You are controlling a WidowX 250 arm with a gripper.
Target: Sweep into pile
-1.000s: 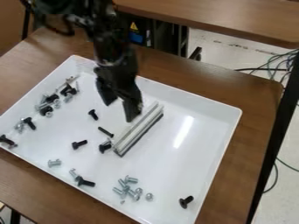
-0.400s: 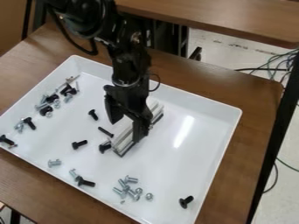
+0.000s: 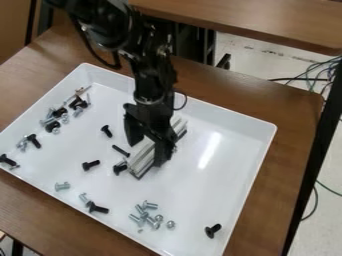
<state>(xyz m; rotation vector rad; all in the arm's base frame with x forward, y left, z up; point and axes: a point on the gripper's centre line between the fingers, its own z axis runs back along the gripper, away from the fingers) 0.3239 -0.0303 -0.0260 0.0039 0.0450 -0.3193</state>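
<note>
We are seeing a plain white tray (image 3: 200, 192), a brown table (image 3: 297, 107) and a silvery-grey bar (image 3: 142, 158) with dark lengthwise lines. We are picking out black screws (image 3: 212, 230) and silvery screws (image 3: 170, 224). We are also finding the gripper (image 3: 147, 151) black and the floor (image 3: 244, 57) off-white.

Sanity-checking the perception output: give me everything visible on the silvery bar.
The silvery bar is long, straight and metallic-looking, with lengthwise ridges and a darker lower side. It lies diagonally on the floor of the white tray. The open gripper hides its middle; whether they touch, I can't tell. A black screw sits by its near end.
</note>
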